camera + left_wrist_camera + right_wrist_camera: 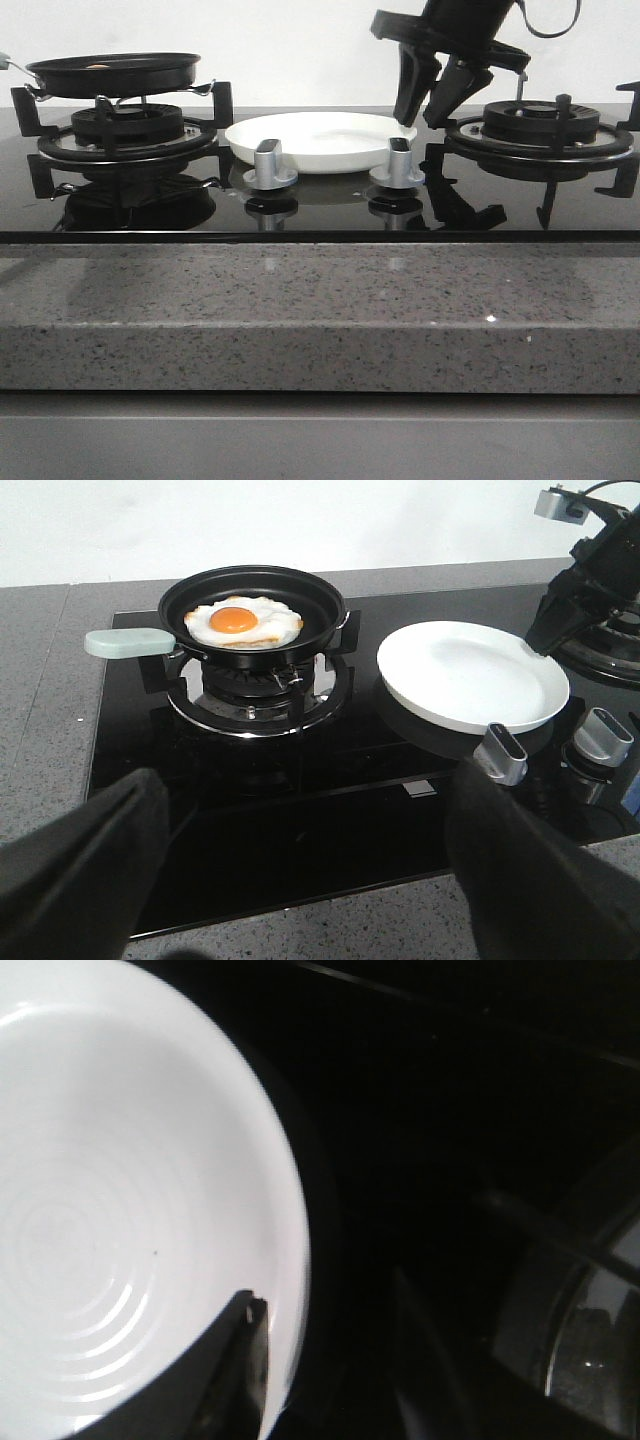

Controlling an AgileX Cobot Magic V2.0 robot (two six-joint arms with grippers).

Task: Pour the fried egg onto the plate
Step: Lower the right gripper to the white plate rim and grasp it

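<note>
White wall backs a black glass hob set in a speckled grey table [300, 320]. On the left burner [255, 695] sits a black pan [255, 605] holding the fried egg [243, 624], its pale handle [128, 642] turned outward where an arm can reach it. Between the burners lies the empty plate [470, 675], near enough for a short tip of the pan. The right end effector [430, 112] straddles the plate's rim with jaws spread, probably to steady it. The left end effector [310, 880] hangs back, released and empty, facing the pan.
</note>
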